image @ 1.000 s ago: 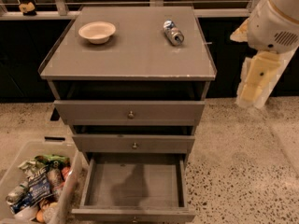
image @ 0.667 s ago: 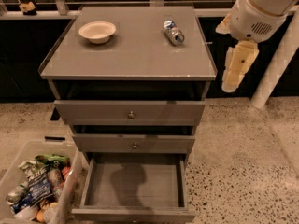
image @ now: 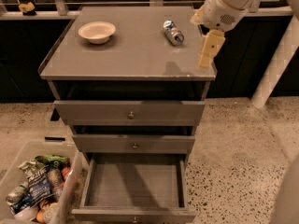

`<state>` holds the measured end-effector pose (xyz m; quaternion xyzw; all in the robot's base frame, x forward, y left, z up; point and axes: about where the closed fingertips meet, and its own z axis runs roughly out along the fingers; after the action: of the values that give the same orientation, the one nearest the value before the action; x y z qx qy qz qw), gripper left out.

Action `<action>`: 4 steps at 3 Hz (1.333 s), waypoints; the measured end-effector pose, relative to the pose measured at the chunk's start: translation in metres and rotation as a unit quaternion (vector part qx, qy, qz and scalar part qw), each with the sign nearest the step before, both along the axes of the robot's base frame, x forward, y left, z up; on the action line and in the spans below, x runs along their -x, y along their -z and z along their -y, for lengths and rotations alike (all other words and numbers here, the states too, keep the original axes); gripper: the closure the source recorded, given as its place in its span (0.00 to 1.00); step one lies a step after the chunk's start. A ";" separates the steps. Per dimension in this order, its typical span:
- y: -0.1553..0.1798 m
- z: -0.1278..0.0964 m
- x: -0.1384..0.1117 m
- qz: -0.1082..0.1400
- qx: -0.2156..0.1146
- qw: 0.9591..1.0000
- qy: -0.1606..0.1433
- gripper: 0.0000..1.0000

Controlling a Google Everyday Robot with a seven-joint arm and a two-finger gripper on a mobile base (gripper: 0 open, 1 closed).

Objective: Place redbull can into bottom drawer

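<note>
The redbull can (image: 173, 32) lies on its side on the grey cabinet top (image: 131, 55), toward the back right. My gripper (image: 207, 50) hangs over the top's right edge, a short way right of and in front of the can, apart from it. The bottom drawer (image: 133, 186) is pulled open below, its grey floor bare, with a small knob at its front edge.
A round cream bowl (image: 96, 31) sits at the cabinet top's back left. Two shut drawer fronts (image: 131, 113) with round knobs are above the open drawer. A clear bin of snack packets (image: 37, 190) stands on the floor at lower left. A white post (image: 275, 64) leans at right.
My arm has swung left from beside the cabinet to over its right edge, closer to the can. The can, bowl and drawer have not moved.
</note>
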<state>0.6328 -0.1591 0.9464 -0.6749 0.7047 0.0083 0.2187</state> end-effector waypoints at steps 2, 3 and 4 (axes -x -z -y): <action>-0.016 -0.006 -0.017 0.022 -0.031 0.999 -0.001 0.00; -0.004 -0.006 -0.022 0.010 -0.027 1.000 -0.004 0.00; 0.024 -0.025 -0.043 -0.020 -0.057 0.997 -0.040 0.00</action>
<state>0.6758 -0.1344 0.9225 -0.6887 0.6796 0.0706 0.2426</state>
